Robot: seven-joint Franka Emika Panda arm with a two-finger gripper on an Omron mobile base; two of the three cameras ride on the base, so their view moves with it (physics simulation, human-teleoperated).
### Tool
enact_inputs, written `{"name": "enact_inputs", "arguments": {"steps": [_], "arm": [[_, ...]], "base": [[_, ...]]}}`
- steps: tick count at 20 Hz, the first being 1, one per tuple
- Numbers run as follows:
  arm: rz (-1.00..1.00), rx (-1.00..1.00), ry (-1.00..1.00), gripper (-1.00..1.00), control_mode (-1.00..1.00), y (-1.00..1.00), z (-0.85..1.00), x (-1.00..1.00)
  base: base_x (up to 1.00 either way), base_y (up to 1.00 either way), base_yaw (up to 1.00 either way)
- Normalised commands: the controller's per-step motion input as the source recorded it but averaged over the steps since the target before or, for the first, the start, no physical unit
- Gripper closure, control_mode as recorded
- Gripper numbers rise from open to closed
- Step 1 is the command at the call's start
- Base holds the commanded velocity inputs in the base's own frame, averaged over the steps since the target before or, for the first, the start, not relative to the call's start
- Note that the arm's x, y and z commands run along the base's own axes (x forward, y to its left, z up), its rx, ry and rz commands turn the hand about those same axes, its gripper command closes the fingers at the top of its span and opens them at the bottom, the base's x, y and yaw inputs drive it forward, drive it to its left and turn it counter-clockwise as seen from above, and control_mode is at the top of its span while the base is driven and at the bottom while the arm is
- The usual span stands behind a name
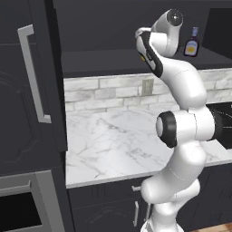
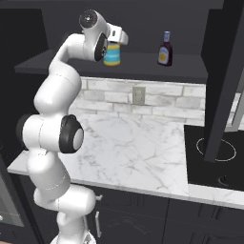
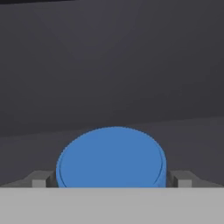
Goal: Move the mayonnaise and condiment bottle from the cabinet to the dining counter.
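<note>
mayonnaise (image 2: 113, 54) sits on the cabinet (image 2: 143, 66) shelf, blue lid right between the fingertips (image 3: 178, 179) in the hand view. gripper (image 2: 117, 39) is at the jar, jaws spread wide, nothing pinched yet. Risks: closing too high and catching only the lid, so it slips on lift; nudging the jar back on the shelf. condiment bottle (image 2: 165, 49) stands well apart to the right, likely safe

One mayonnaise (image 2: 113, 54), one condiment bottle (image 2: 165, 49), one cabinet (image 2: 143, 64).
</note>
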Motion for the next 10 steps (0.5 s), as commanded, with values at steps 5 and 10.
{"name": "enact_inputs", "arguments": {"steps": [5,10], "arm": [[0.0,0.0,0.06,1.0,-1.0,0.0,-0.13,0.31],[0.0,0.0,0.02,1.0,-1.0,0.0,-0.05,0.05]], "base": [[0.0,0.0,0.0],[0.0,0.0,0.0]]}}
